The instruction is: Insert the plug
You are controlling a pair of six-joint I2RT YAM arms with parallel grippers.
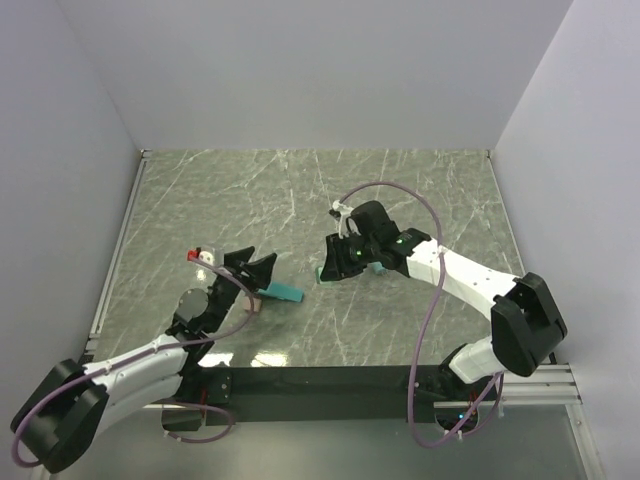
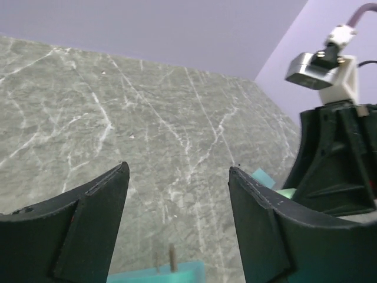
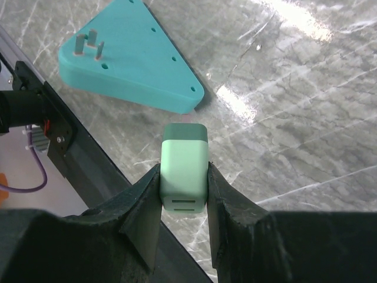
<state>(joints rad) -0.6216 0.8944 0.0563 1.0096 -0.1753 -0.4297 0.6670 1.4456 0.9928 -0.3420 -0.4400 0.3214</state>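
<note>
A mint-green adapter block (image 3: 184, 168) with two slots in its near end sits clamped between my right gripper's (image 3: 184, 177) fingers, held above the table. A teal triangular plate (image 3: 132, 65) with short upright prongs (image 3: 88, 44) lies flat on the marble table beyond it. In the top view the plate (image 1: 283, 293) lies just right of my left gripper (image 1: 255, 263), and my right gripper (image 1: 335, 262) hovers further right. My left gripper (image 2: 178, 171) is open and empty, with the plate's pronged edge (image 2: 159, 274) low between its jaws. The right arm's wrist (image 2: 336, 165) fills that view's right side.
A black bar (image 1: 330, 380) runs along the table's near edge by the arm bases. Metal rails (image 1: 118, 245) border the marble top, with white walls on three sides. Purple cables (image 1: 432, 300) loop off both arms.
</note>
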